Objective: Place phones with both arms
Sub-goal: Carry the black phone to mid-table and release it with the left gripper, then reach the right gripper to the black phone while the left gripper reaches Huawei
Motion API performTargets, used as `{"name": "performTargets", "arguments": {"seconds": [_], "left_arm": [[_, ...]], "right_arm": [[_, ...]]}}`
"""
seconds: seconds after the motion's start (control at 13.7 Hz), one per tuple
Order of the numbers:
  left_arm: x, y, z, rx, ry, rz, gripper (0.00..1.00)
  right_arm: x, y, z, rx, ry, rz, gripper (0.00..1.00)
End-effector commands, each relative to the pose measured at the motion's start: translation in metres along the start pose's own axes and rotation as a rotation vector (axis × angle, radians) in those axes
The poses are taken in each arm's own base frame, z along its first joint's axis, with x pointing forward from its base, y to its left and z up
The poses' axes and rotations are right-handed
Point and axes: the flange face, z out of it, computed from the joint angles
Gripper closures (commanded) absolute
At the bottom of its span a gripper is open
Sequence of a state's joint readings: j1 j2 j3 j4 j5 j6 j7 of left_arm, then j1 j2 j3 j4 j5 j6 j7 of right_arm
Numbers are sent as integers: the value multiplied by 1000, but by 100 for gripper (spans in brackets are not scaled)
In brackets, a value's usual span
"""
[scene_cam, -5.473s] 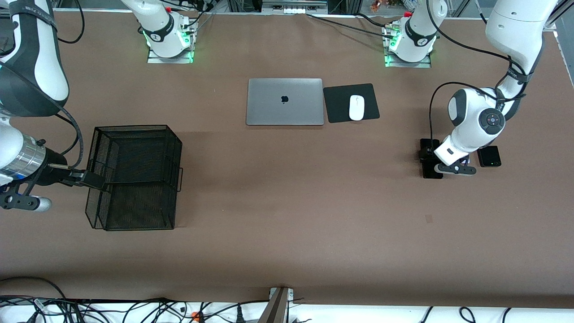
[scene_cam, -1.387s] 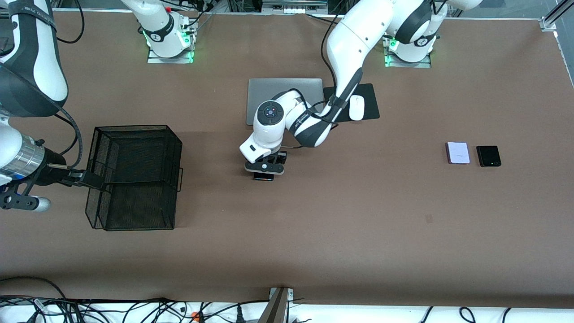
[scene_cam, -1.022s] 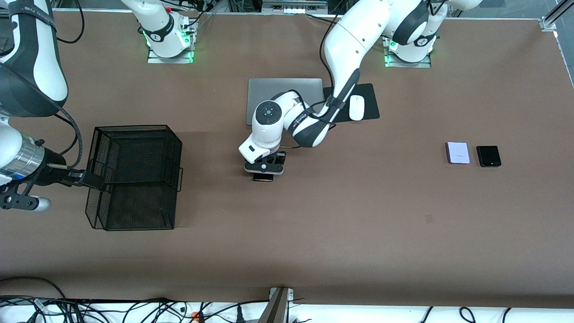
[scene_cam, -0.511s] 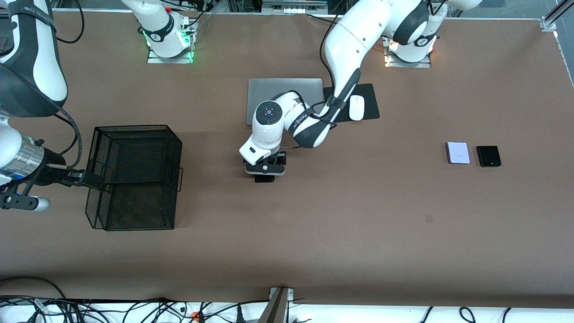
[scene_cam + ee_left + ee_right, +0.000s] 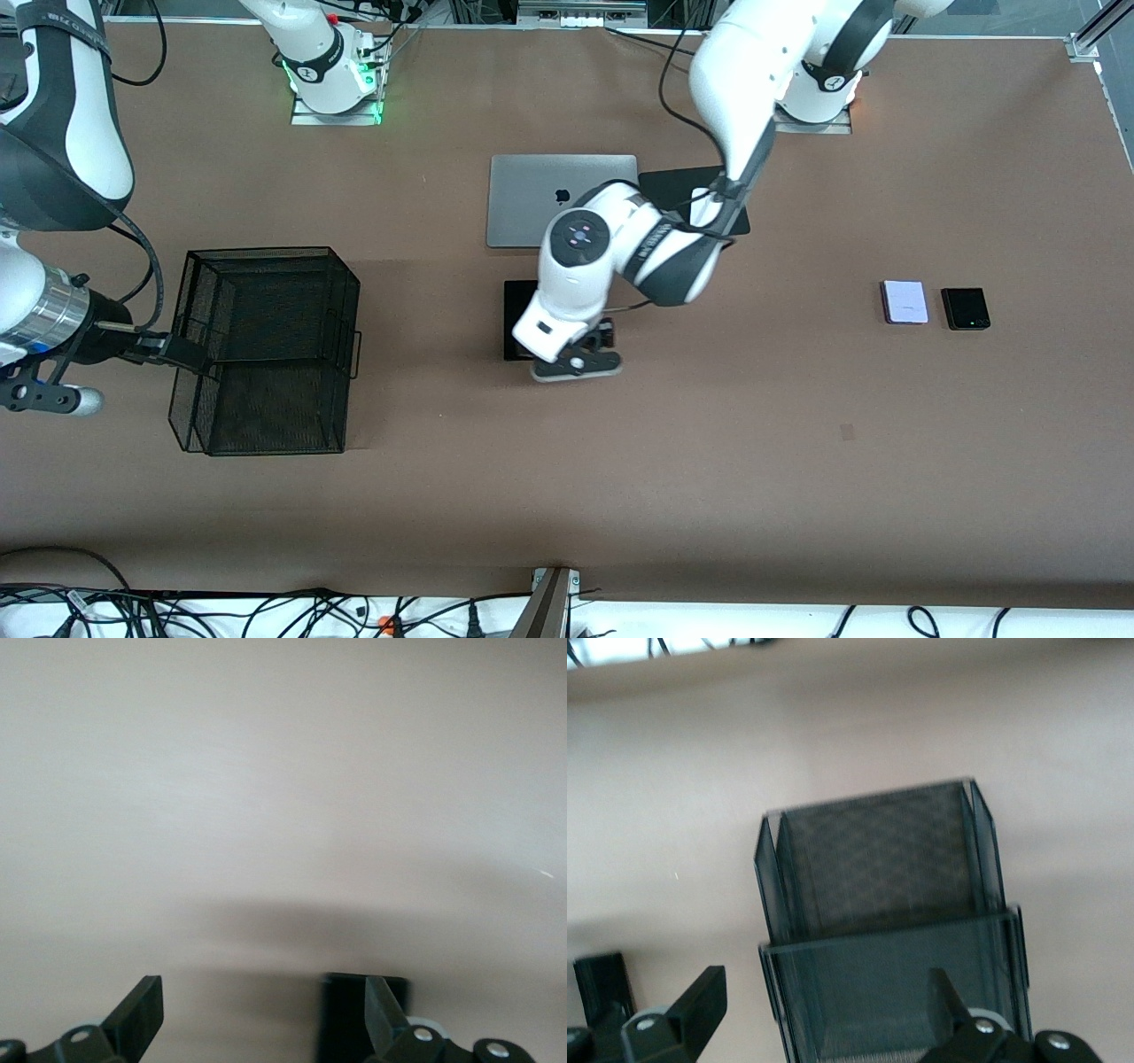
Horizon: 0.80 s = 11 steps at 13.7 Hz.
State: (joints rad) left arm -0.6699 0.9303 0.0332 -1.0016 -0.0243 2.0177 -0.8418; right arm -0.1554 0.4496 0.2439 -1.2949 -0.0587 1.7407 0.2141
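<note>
The long narrow black phone (image 5: pixel 519 319) lies flat on the table, nearer the front camera than the laptop; its end shows in the left wrist view (image 5: pixel 347 1019) beside one finger. My left gripper (image 5: pixel 580 350) is open and empty, just beside the phone toward the left arm's end (image 5: pixel 261 1014). The pale lavender phone (image 5: pixel 904 302) and the squarish black phone with the green dot (image 5: pixel 965 308) lie side by side toward the left arm's end. My right gripper (image 5: pixel 182 354) is open high above the black mesh basket; the basket (image 5: pixel 886 904) fills the lower middle of its wrist view (image 5: pixel 824 1005).
A silver laptop (image 5: pixel 532 199) lies closed mid-table, with a white mouse (image 5: pixel 702 206) on a black pad (image 5: pixel 673 182) partly under the left arm. Both arm bases stand along the table's top edge.
My left gripper has let go of the long black phone, risen and moved toward the left arm's end. The phone now lies partly uncovered on the table. The right arm has not moved.
</note>
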Motion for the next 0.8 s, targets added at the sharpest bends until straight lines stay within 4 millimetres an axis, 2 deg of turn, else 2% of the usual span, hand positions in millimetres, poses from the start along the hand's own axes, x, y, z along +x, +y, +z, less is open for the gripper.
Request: {"name": "performTargets", "arguments": {"seconds": [0.0,0.07,0.15,0.29,0.36,0.51,0.66,0.73], "left_arm": [[16,-59,-8,71,-105,-8,0],[32,-90,-14,84,-126,16,0],[41,-115,-19,93,-145,35,0],[59,-167,-21,113,-181,67,0],[67,-198,-17,125,-203,95,0],[84,-255,-21,122,-234,160,0],[100,-316,-27,153,-243,221,0],[105,-340,-26,168,-252,243,0]], "right_arm": [[-11,-12,-7,-15,-25,-25,0],[-14,-24,-7,-10,-25,-32,0],[-17,-44,-4,-1,-26,-35,0],[-32,-106,2,5,-16,-51,0],[-43,-145,7,4,-8,-29,0],[-65,-222,36,20,5,27,0],[-81,-277,80,39,-5,-7,0],[-91,-301,101,44,-9,-40,0]]}}
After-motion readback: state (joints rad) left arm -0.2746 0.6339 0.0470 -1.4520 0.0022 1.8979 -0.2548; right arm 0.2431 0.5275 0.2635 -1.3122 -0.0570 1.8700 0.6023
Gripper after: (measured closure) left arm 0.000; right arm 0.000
